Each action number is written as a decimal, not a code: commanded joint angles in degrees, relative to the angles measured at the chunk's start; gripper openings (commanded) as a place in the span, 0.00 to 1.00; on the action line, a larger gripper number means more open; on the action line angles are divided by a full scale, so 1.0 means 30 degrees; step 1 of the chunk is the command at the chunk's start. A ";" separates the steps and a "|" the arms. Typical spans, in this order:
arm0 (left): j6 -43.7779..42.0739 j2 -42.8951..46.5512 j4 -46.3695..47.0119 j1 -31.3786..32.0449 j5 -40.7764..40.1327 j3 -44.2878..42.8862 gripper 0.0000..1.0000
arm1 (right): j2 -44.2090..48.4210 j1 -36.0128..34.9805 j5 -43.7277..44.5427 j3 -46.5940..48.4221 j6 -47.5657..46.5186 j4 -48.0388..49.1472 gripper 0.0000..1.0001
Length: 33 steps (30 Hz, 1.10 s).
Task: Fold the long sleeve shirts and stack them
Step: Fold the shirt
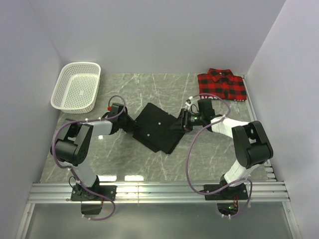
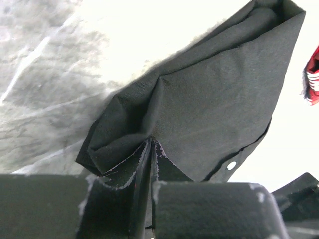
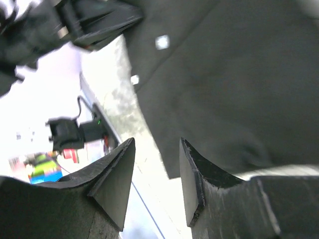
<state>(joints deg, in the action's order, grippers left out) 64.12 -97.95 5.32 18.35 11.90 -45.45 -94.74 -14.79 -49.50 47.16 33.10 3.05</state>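
Observation:
The black long sleeve shirt [image 1: 157,127] lies as a folded slab in the middle of the marble table. My left gripper [image 1: 130,123] is at its left edge, and in the left wrist view that gripper [image 2: 151,144] is shut on a pinch of black cloth [image 2: 214,94]. My right gripper [image 1: 180,122] is at the shirt's right edge. In the right wrist view it [image 3: 157,144] stands open with the gap bare, and the shirt's corner [image 3: 229,74] lies just beyond the right finger. The red-and-black plaid shirt [image 1: 223,84] lies folded at the back right.
A white mesh basket [image 1: 77,85] stands at the back left corner. Grey walls close the table on three sides, and metal rails [image 1: 159,191] run along the near edge. A sliver of the plaid shirt [image 2: 313,79] shows at the right edge of the left wrist view.

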 commanded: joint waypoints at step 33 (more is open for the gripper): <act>-0.0923 0.0542 -0.0954 -0.0023 -0.1184 0.0531 0.11 | -0.4189 -0.4798 -0.1872 0.1481 -0.4821 -0.5379 0.46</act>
<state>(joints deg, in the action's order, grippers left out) 62.63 -97.21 3.99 18.35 10.02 -44.62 -104.60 -29.45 -53.69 51.64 22.85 -7.57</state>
